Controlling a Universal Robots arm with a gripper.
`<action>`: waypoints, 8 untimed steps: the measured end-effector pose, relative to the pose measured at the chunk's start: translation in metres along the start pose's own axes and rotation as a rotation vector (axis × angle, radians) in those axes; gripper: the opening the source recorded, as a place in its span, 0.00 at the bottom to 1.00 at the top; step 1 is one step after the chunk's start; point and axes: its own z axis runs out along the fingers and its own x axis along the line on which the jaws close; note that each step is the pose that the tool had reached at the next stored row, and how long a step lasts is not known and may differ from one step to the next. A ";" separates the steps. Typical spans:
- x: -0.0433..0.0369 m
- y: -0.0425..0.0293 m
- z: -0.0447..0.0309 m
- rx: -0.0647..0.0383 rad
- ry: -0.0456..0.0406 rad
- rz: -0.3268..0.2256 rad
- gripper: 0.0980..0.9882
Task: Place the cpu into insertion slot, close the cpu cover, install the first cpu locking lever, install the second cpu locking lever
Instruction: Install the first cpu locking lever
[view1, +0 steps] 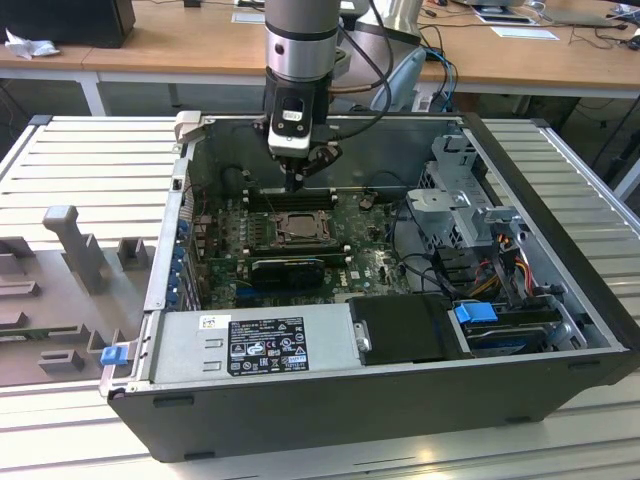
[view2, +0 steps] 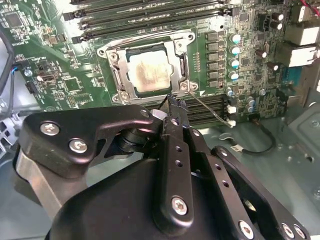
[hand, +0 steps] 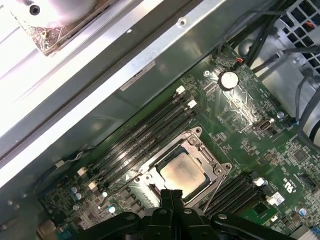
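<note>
Front of the exterior view: silver power supply (view1: 250, 345) is lying along the near wall of the open pc case (view1: 350, 410). Memory module is sitting just behind it on the green motherboard (view1: 375, 262).

Next back, the insertion slot (view2: 183, 64) is holding the cpu (view2: 148, 72), pale top lying flat & showing thru the window of the cpu cover (view2: 150, 44). The cover is lying down over it.

The gripper (view1: 293, 186) is hanging straight down over the slot's far edge, fingers pressed together, nothing showing btwn them. In the second wrist view its tip is sitting just beside a corner of the cover. A thin wire lever (view2: 210, 110) is slanting away from that corner across the nearby memory slots (view1: 260, 198). Can't tell if it's latched.

Beyond the slots the case's back wall is standing, & wooden desks (view1: 150, 55) are running across behind, well apart from the case.
</note>
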 end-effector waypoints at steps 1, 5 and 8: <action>0.0000 0.0000 0.0000 0.000 0.0005 -0.012 0.01; 0.0000 0.0000 0.0000 0.002 0.0017 -0.043 0.01; 0.0000 0.0000 0.0000 0.003 0.0029 -0.072 0.01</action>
